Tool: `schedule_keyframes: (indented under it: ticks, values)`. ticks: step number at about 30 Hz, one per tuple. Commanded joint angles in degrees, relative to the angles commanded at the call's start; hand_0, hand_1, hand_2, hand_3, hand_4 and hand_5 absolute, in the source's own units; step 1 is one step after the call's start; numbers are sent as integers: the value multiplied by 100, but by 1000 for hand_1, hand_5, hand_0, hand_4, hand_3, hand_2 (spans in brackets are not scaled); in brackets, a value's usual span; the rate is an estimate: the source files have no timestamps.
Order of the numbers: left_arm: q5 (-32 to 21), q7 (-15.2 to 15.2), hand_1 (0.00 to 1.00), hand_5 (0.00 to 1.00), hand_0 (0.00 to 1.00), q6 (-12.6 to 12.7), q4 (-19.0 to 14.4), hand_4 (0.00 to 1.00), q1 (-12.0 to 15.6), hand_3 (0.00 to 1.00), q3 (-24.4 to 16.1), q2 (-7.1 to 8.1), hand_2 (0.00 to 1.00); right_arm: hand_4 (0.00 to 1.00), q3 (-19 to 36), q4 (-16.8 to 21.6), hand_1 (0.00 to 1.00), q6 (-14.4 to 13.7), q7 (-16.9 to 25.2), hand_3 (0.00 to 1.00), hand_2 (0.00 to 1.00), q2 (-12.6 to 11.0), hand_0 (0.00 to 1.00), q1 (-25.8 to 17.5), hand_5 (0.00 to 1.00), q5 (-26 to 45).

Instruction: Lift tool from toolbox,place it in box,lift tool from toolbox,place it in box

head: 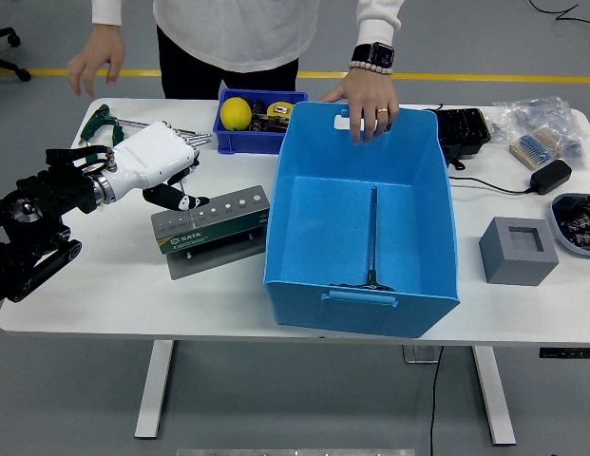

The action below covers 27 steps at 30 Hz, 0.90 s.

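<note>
The left hand [161, 166] hovered with fingers closed, holding a slim tool, just above the grey toolbox [210, 224] beside the blue box [437, 247], where 1 long tool [372, 237] lay; such tools looked rigid, slim, best pinched mid-shaft.
</note>
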Motion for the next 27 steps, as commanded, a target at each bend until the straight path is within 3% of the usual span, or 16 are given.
schedule_keyframes:
  ticks: [1,5,9,20,27]
  values:
    - [23,38,2,415,66,34,-18,889,40,27,-115,4,2,825,-4,-1,695,-1,3,586,731,1,724,-1,725,9]
    - [74,97,2,415,66,-20,-212,889,159,27,-601,57,2,825,-9,-1,695,-1,7,586,731,-1,724,3,725,13]
    - [-34,85,2,397,66,-118,-643,864,258,26,-1002,169,2,824,-8,-3,695,-2,8,585,731,2,724,-4,724,22]
    - [-251,234,2,396,68,-659,-1715,832,354,26,-1525,455,2,825,-5,-7,695,-2,1,586,731,2,724,-11,724,13]
    - [-252,367,2,395,69,-863,-2401,824,322,26,-1769,579,2,826,4,-7,695,-4,-1,586,732,2,725,-16,724,4]
